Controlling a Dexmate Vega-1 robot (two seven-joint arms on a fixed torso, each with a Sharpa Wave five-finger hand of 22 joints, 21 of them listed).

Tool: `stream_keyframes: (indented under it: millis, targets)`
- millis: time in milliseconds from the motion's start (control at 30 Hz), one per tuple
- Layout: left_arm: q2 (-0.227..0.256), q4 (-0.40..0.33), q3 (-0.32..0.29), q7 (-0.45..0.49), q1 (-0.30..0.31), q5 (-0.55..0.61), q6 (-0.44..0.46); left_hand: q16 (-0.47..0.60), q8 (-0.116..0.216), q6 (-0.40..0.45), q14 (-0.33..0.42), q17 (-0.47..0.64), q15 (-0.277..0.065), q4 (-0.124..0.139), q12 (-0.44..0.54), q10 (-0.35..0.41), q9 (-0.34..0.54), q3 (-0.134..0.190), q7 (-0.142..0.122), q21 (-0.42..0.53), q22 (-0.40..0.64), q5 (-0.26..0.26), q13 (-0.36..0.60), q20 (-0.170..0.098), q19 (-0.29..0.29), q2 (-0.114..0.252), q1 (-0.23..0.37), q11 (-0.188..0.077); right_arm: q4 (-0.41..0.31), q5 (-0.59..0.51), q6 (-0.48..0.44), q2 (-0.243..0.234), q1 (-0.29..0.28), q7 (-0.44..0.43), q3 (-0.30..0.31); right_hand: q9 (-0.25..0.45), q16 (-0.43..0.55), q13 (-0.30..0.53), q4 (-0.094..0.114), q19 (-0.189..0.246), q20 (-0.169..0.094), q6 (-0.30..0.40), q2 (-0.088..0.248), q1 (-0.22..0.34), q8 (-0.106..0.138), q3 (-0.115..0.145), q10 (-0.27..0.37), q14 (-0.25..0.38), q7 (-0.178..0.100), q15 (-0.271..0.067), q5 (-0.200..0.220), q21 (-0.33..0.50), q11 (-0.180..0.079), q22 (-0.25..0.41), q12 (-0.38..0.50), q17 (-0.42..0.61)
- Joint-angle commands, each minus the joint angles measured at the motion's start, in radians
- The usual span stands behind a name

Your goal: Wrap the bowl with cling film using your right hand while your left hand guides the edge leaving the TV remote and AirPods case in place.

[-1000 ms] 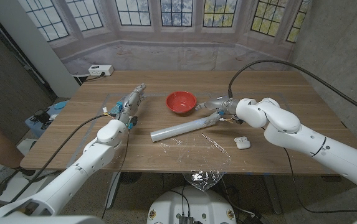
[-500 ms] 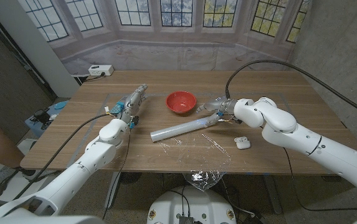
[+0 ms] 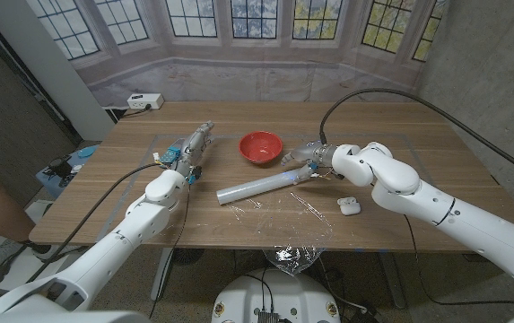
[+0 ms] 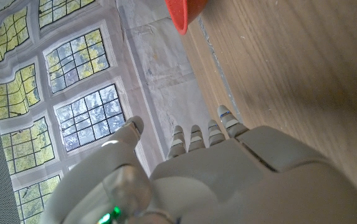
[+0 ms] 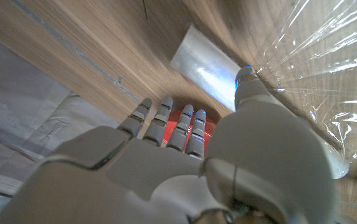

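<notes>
Glistening crinkled film (image 3: 297, 235); smooth white roll (image 3: 258, 187); round red bowl (image 3: 261, 146)

Bare wood lies open between the left hand (image 3: 192, 146) and the red bowl (image 3: 261, 146), while the cling film roll (image 3: 258, 187) bars the bowl's near side.

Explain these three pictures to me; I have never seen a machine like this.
It is a two-armed robot with human-like hands at a wooden table. The wide picture looks down from its head; the other two come from cameras on its wrists, looking along each hand's palm. On the table lie a red bowl, a roll of cling film with loose film trailing off it, and a white earbud case. The right hand is at the roll's end, fingers extended; whether it grips is unclear. The left hand holds nothing.
</notes>
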Motion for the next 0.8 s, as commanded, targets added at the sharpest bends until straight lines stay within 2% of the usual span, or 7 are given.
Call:
stream_keyframes:
  millis: [33,167,233,600,800]
  targets:
    - [-0.005,0.013,0.001,-0.003,-0.004,-0.009,0.002,0.006,0.006,0.008,0.002,0.005,0.006,0.004,-0.003,0.005,0.004,0.005,0.003,-0.007,0.006,0.005,0.004,-0.001,0.009,0.002,0.01,0.001,0.026,-0.033,0.007,0.032,0.005,0.008,-0.015,0.006,0.01,0.005,0.003,0.026,-0.024,0.032,-0.006,0.014,0.012,0.006,0.029,0.035,0.0,-0.132,0.008,0.01,0.0,0.004,0.01,0.004]
    - [-0.005,0.017,0.001,-0.004,-0.005,-0.013,0.006,0.007,0.006,0.01,0.005,0.005,0.005,0.004,-0.002,0.009,0.004,0.006,0.003,-0.009,0.006,0.005,0.005,0.0,0.01,0.002,0.01,0.002,0.035,-0.034,0.011,0.038,0.01,0.012,-0.019,0.006,0.01,0.007,0.006,0.044,-0.051,0.041,-0.003,0.019,0.011,0.009,0.036,0.044,0.002,-0.134,0.009,0.014,0.0,0.005,0.01,0.005]
    - [-0.005,0.018,0.001,-0.004,-0.005,-0.014,0.007,0.007,0.006,0.012,0.005,0.005,0.005,0.004,-0.002,0.01,0.004,0.006,0.003,-0.009,0.006,0.005,0.005,0.0,0.01,0.002,0.01,0.002,0.04,-0.035,0.015,0.04,0.012,0.01,-0.021,0.007,0.012,0.007,0.007,0.051,-0.056,0.043,-0.001,0.021,0.011,0.01,0.039,0.052,0.002,-0.137,0.009,0.015,-0.001,0.005,0.009,0.005]
    - [-0.007,0.025,0.004,-0.005,-0.011,-0.012,0.009,0.007,0.007,0.017,0.008,0.005,0.003,0.006,-0.001,0.013,0.004,0.007,0.006,-0.014,0.006,0.005,0.005,-0.001,0.015,0.002,0.011,0.003,0.063,-0.041,0.035,0.047,0.021,-0.002,-0.029,0.008,0.017,0.012,0.005,0.068,-0.064,0.096,-0.001,0.037,0.021,0.02,0.079,0.097,-0.011,-0.15,0.01,0.012,-0.003,0.005,0.017,0.006]
    - [-0.009,0.023,0.005,-0.001,-0.011,-0.01,0.009,0.008,0.007,0.018,0.009,0.005,0.004,0.007,-0.001,0.014,0.004,0.007,0.006,-0.016,0.006,0.005,0.005,-0.001,0.016,0.002,0.012,0.004,0.072,-0.048,0.04,0.051,0.025,-0.007,-0.033,0.008,0.017,0.014,0.003,0.076,-0.065,0.127,-0.005,0.051,0.025,0.03,0.108,0.125,-0.028,-0.166,0.012,0.01,-0.017,0.005,0.022,0.006]
